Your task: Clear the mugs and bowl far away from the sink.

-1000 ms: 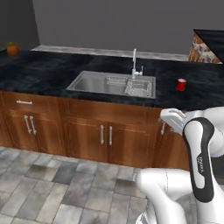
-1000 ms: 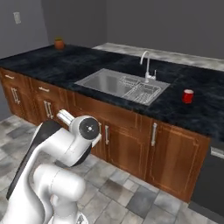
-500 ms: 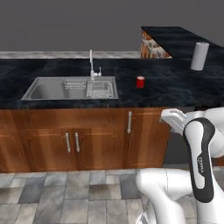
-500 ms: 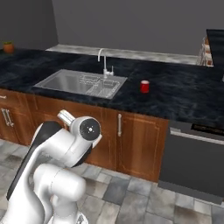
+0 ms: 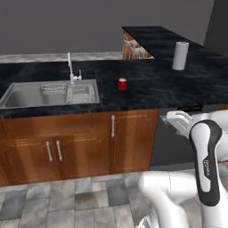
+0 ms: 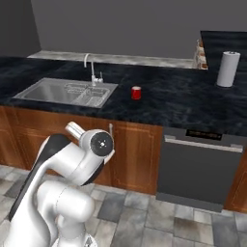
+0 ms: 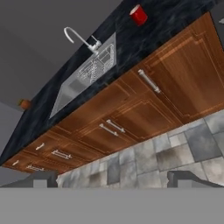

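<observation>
The red mug [image 5: 122, 83] stands upright on the dark counter [image 5: 142, 87], a little way to the right of the sink [image 5: 49, 94]. Nothing touches the mug. From the other side the red mug [image 6: 136, 92] also sits on the dark counter [image 6: 173, 103], past the right end of the sink [image 6: 65, 91]. The sink is a grey steel tub with wire racks in its right part, and a tall bent silver faucet [image 5: 70, 67] rises behind it. From the hand camera the red mug [image 7: 138, 14] is near the top, and the sink [image 7: 85, 74] and faucet [image 7: 81, 38] lie slanted beside it. The gripper [image 7: 112, 178] is low, far from the mug, with its two dark tips spread wide apart and nothing between them. Brown wooden cabinets [image 5: 80, 147] with silver handles sit under the counter. A dark dishwasher [image 6: 200, 166] is to the right of them. A white paper towel roll [image 5: 180, 55] stands farther right on the counter. The floor [image 6: 144, 217] has grey tiles.
</observation>
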